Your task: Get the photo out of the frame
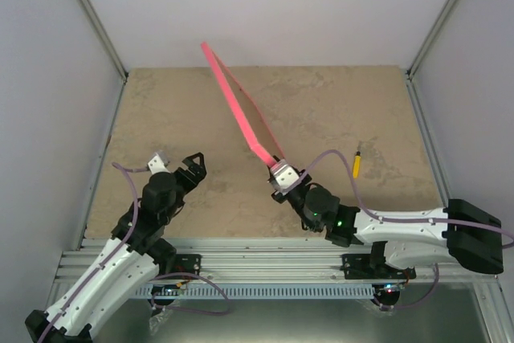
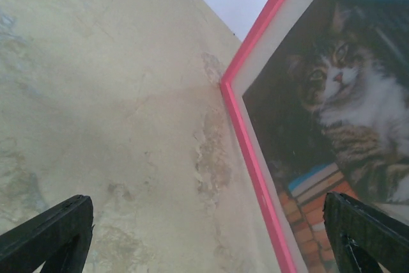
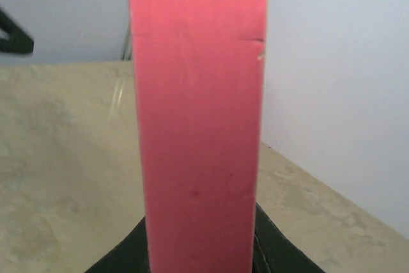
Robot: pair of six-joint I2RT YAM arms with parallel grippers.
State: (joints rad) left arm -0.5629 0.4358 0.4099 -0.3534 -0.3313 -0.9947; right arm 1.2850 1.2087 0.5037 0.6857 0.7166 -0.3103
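Note:
My right gripper (image 1: 275,165) is shut on the lower end of the pink frame (image 1: 238,108) and holds it up off the table, edge-on to the top camera. In the right wrist view the frame's pink edge (image 3: 198,119) fills the middle between my dark fingers (image 3: 275,247). The left wrist view shows the frame's front (image 2: 246,139) with the cat photo (image 2: 339,107) still inside it behind a white border. My left gripper (image 1: 189,165) is open and empty, well above the table left of the frame; its fingertips (image 2: 51,228) show wide apart.
A small yellow-handled tool (image 1: 356,163) lies on the beige table (image 1: 161,110) to the right of the frame. Aluminium posts and white walls enclose the table on three sides.

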